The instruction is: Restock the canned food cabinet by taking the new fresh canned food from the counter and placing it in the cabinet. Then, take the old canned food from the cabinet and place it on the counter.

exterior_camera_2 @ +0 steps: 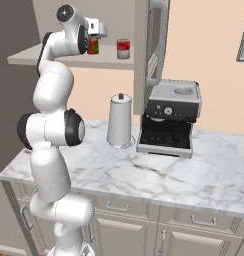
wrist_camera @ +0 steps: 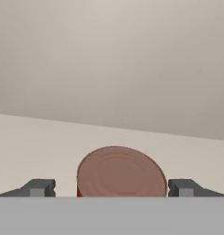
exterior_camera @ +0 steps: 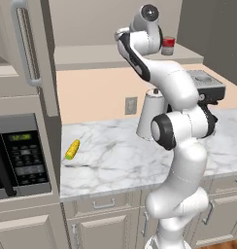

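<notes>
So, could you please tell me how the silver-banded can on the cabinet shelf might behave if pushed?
The silver-banded can looks squat, standing upright on the cabinet shelf, so it would probably slide rather than tip. Knocked onto its side, it could roll.

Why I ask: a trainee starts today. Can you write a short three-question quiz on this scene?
1. True or false: the old canned food stands on the cabinet shelf.
2. What yellow thing lies on the counter?
3. Fill in: the new fresh canned food sits between the fingers of the gripper, which is ___.
Key: 1 true; 2 a corn cob; 3 open.
</notes>
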